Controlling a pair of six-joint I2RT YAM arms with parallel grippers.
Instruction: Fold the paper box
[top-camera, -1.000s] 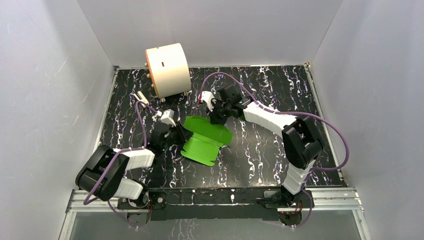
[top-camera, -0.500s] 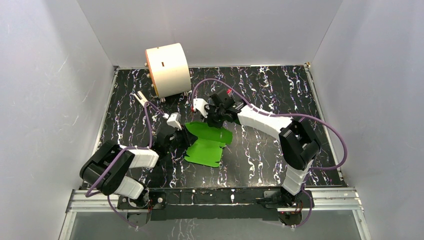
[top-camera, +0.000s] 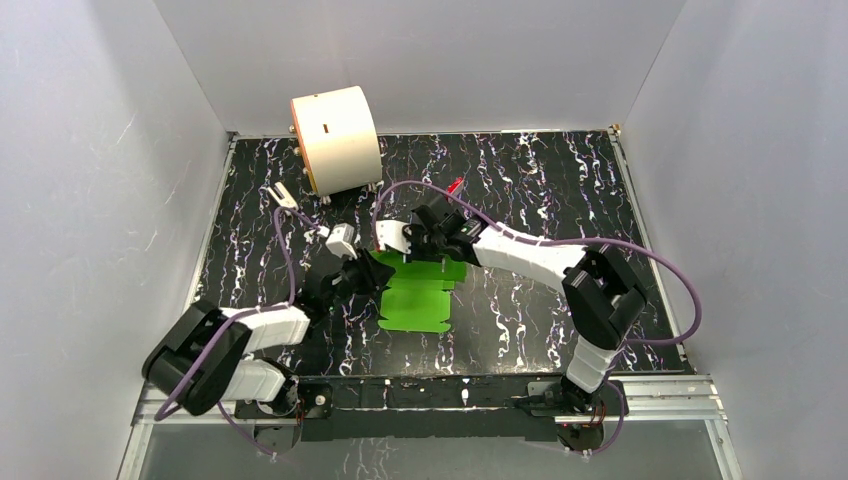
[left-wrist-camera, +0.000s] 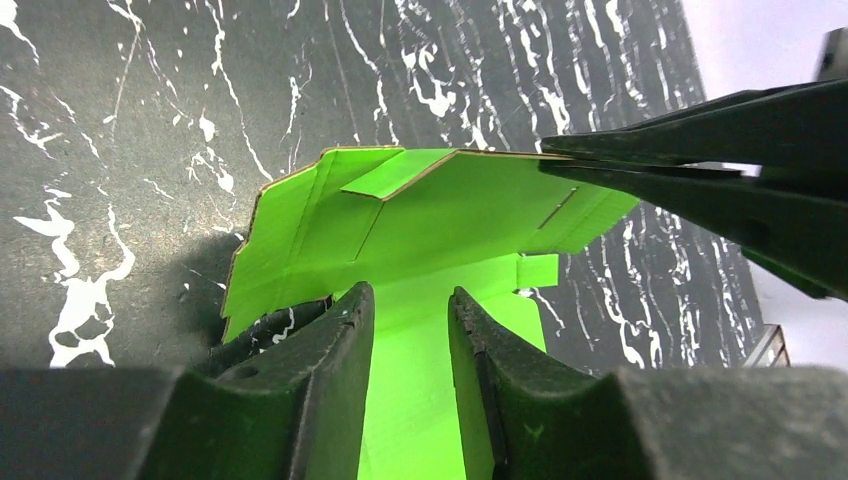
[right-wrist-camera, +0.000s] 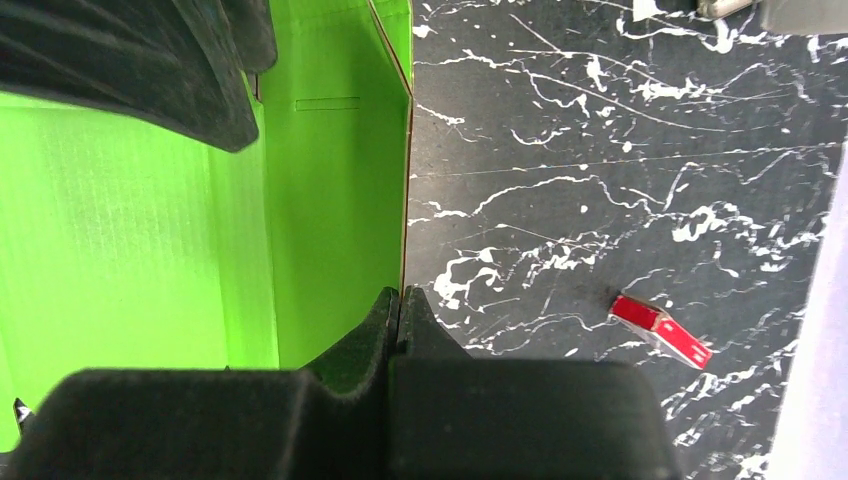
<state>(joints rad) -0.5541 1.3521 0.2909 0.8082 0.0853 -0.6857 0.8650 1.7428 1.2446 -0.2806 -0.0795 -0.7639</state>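
Observation:
The paper box (top-camera: 415, 305) is a bright green creased sheet lying mid-table, its base flat and its far panel raised. My right gripper (right-wrist-camera: 400, 292) is shut on the edge of that upright panel (right-wrist-camera: 335, 200), pinching the thin card between its jaws. In the top view the right gripper (top-camera: 432, 252) is at the sheet's far edge. My left gripper (left-wrist-camera: 408, 293) stands at the sheet's left side with its jaws apart over the flat base (left-wrist-camera: 410, 400), and nothing is pinched between them. The left side flap (left-wrist-camera: 290, 225) is tilted up just beyond the fingertips.
A large cream cylinder (top-camera: 335, 140) stands at the far left of the black marbled table (top-camera: 560, 190). A small red block (top-camera: 455, 185) lies behind the right gripper, also in the right wrist view (right-wrist-camera: 660, 330). White walls close in three sides.
The right gripper has turned with the far panel. The left gripper's jaws have parted.

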